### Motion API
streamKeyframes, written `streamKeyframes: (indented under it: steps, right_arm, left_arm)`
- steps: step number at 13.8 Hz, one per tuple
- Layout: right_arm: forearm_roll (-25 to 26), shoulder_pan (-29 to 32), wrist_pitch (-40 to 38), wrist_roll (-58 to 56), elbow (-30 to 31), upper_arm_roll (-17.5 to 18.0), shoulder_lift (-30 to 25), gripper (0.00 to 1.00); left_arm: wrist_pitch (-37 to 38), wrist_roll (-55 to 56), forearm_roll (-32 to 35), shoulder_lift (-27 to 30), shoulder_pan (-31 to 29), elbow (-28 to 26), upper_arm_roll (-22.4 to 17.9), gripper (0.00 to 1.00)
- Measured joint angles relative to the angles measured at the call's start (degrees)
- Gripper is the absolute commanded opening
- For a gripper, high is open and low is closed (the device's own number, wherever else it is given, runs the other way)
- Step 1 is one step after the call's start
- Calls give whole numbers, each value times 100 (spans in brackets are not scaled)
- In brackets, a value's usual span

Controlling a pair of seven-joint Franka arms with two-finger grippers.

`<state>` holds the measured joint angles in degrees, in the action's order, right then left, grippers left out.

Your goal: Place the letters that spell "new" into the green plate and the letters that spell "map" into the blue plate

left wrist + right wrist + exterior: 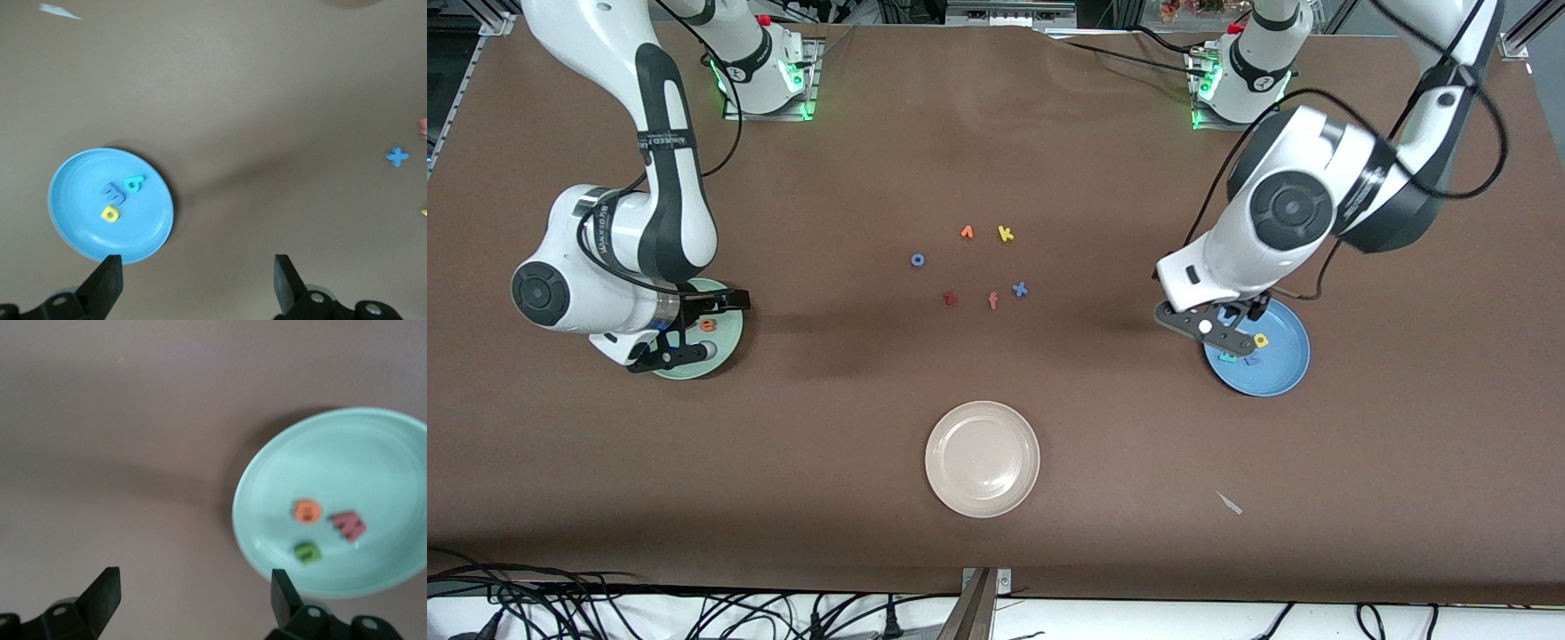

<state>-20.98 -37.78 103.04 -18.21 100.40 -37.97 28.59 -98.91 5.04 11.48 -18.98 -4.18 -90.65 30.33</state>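
While the beige-white plate (pixel 983 459) sits nearest the front camera, the other plates and the letters lie farther up the worktop (pixel 996 142) from it. Toward the left arm's end, the blue plate (pixel 1285 369) holds the yellow a (pixel 1261 340), teal p (pixel 135 183) and periwinkle m (pixel 113 194); the left gripper (pixel 1227 327) hovers over its rim, fingers spread wide. Toward the right arm's end, the green plate (pixel 729 331) holds the orange e (pixel 708 324), salmon w (pixel 349 526) and green n (pixel 307 552); the right gripper (pixel 694 329) hangs over it, fingers apart, empty. Farther from the beige-white plate, spare letters (pixel 978 267) cluster mid-worktop.
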Motion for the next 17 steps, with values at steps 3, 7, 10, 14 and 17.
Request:
streamKeyframes:
  steps: [3, 7, 10, 14, 17]
  right_arm:
    - [523, -9, -808, 790, -677, 222, -228, 100]
    - [1973, 1040, -956, 2069, -525, 2274, -1541, 100]
    - [2304, 1710, -1204, 2108, -427, 2696, -2663, 100]
    - [2387, 2200, -1559, 2073, -503, 2692, -3335, 100]
    - [2376, 2467, -1627, 1974, -516, 2682, -3249, 100]
  left_arm:
    - [318, 47, -55, 772, 37, 23, 26, 100]
    - [328, 109, -289, 876, -242, 54, -108, 100]
    - [326, 109, -354, 890, -563, 369, -195, 100]
    - [326, 130, -356, 890, -610, 474, -203, 100]
    - [319, 143, -357, 865, -927, 684, -285, 100]
